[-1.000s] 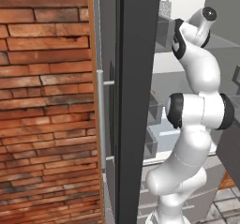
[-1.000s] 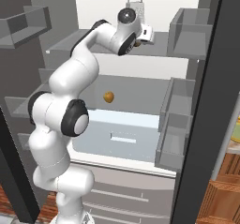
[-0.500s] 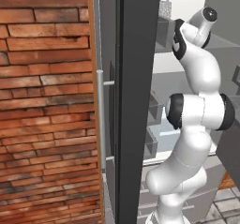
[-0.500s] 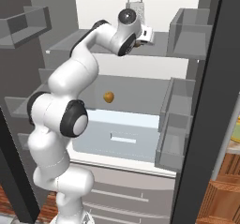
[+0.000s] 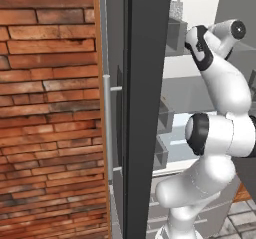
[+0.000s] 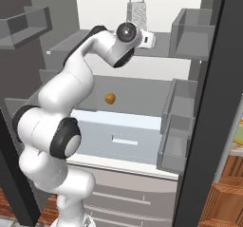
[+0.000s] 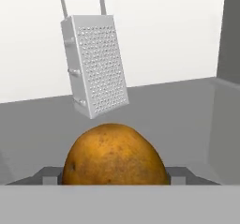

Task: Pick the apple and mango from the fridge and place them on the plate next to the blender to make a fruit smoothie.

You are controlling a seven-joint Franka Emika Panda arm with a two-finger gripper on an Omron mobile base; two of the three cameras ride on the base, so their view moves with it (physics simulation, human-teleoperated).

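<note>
Our end effector (image 7: pixel 115 174) looks clenched on a rounded, speckled orange-yellow fruit (image 7: pixel 115 153). We take this for the mango. It sits at the bottom centre of the hand view, with a grey finger tip (image 7: pixel 47 175) pressed against each flank.

Just behind it, in the upper left of that view, stands a silver box grater with a black handle (image 7: pixel 93 63). The right base view shows the same grater (image 6: pixel 136 12) at top centre on the pale upper shelf (image 6: pixel 163 49), with our end effector (image 6: pixel 151 40) just in front of it.

Over the last second we see a small change: the arm has drawn back slightly, still reaching high into the dark grey fridge (image 5: pixel 145 108). We judge the grasp has settled and the pull-out has begun, but the fruit is still inside the fridge.

A small orange-brown fruit (image 6: pixel 110 98) lies on the shelf below, left of centre. We cannot tell which fruit it is.
</note>
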